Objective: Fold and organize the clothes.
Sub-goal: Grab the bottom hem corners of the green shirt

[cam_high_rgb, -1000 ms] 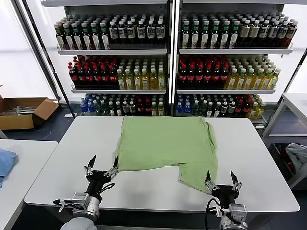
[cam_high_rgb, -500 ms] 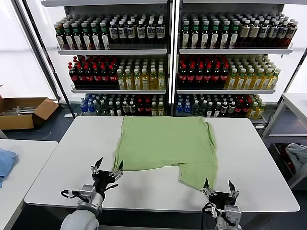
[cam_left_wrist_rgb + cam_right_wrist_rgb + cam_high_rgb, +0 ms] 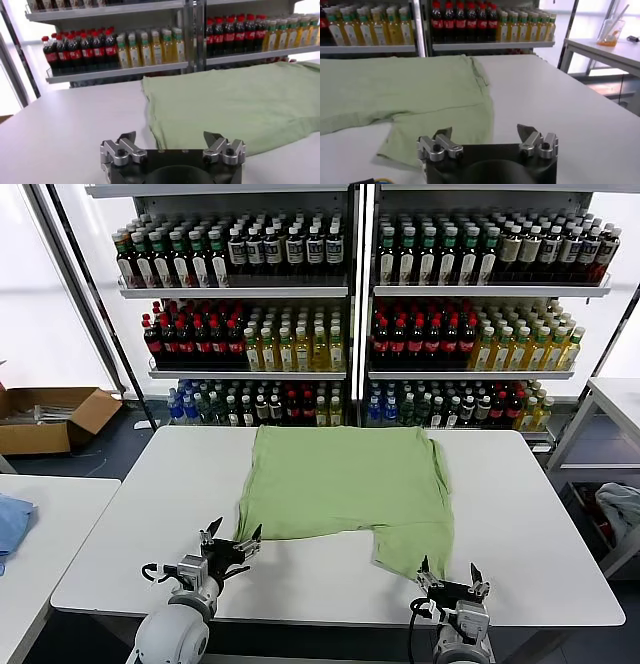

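Note:
One of the clothes, a light green shirt (image 3: 345,484), lies spread flat on the white table (image 3: 130,514) with its plain side up; a flap of it reaches toward the front edge on the right. My left gripper (image 3: 232,533) hovers open just off the shirt's near left corner, nothing between its fingers. In the left wrist view the shirt (image 3: 235,100) lies ahead of the open left gripper (image 3: 169,136). My right gripper (image 3: 448,569) stands open at the table's front edge, just short of the flap. The right wrist view shows the shirt (image 3: 405,90) ahead of the empty right gripper (image 3: 484,131).
Shelves of bottles (image 3: 350,314) stand behind the table. A cardboard box (image 3: 50,416) sits on the floor at far left. A second table (image 3: 40,564) on the left carries a blue cloth (image 3: 10,524). Another table (image 3: 620,399) and a bin of cloth (image 3: 615,509) stand on the right.
Both grippers have come down lower over the table, staying open. The left one has also shifted slightly right. The shirt has not moved.

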### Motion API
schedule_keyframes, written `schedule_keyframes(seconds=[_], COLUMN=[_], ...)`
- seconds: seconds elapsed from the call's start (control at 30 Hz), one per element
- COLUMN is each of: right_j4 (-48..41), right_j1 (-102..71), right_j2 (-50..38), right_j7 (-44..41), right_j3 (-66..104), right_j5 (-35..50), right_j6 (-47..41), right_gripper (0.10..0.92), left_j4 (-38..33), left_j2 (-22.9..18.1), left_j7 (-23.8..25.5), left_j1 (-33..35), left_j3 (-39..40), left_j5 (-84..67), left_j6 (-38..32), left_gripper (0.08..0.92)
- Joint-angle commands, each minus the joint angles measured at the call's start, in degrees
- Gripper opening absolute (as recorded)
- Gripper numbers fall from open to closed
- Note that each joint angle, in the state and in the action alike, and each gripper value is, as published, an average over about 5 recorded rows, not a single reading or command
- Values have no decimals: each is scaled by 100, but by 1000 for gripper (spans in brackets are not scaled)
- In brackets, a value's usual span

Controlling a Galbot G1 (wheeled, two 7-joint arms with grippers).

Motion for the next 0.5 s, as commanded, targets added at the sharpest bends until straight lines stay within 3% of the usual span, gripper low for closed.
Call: schedule_keyframes(seconds=[0.03, 0.37, 0.5], right_j4=[-72, -199, -262], right_j1=[83, 53, 51], right_j2=[67, 74, 89], right_j7=[18, 46, 52], right_j3=[8, -82, -89], right_j5=[12, -13, -13], right_j6=[-28, -61, -23], right_gripper=[823, 818, 753], left_j4=[467, 587, 576], left_j2=[97, 53, 45], left_j7=[5, -5, 3], left_j1=[-307, -312, -261], left_j3=[65, 38, 42], left_j5=[-148, -195, -196], left_j6=[97, 87, 88], left_gripper=[823, 823, 823])
